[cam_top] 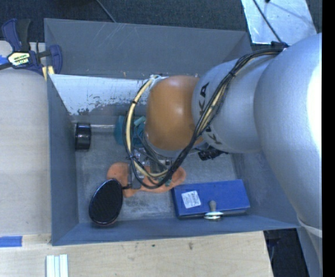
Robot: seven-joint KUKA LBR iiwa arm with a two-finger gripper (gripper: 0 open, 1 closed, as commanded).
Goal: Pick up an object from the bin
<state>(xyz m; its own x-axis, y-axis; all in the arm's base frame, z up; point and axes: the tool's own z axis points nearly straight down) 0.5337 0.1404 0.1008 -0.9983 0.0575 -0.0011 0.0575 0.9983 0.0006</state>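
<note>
My gripper (143, 167) reaches down into the middle of the bin, under the arm's wrist, right over a flat orange thing (119, 171) that lies on the bin floor and spreads out to both sides beneath it. A black oval brush-like thing (105, 202) lies just left of and nearer than the gripper, by the front-left corner. A blue flat box with a white label (211, 198) lies to the gripper's right along the front wall. Part of a teal thing (121, 129) shows behind the gripper, mostly hidden by the arm.
A black cylinder with a clear stem (83, 136) lies near the left wall at the back. The arm and its cables cover the bin's right half and much of the centre.
</note>
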